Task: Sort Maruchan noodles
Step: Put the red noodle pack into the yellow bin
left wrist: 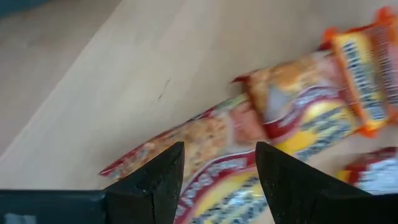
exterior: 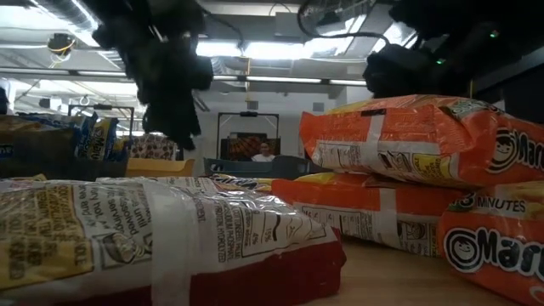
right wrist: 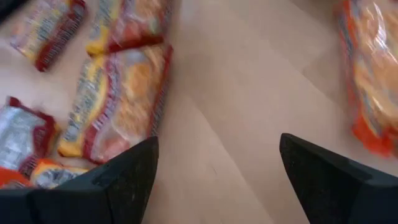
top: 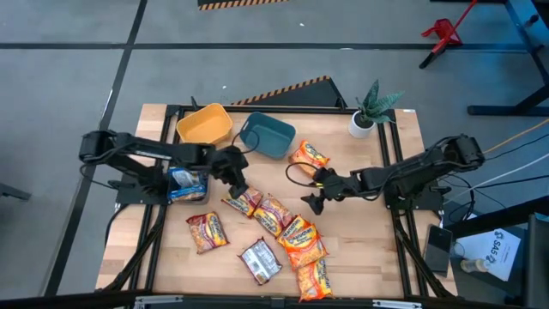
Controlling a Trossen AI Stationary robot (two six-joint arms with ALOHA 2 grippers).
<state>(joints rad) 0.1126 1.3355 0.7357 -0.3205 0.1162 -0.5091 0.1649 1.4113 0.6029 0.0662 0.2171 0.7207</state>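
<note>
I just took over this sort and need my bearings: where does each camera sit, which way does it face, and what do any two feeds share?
High view: overhead, straight down on the table; both arms show.
Low view: tabletop height, level past noodle packets into the room; arms hang from above.
Left wrist view: behind the part-open left gripper, over a red-maroon packet.
Right wrist view: behind the open right gripper, facing bare wood.
Shared: high and left wrist views both show that red-maroon packet.
</note>
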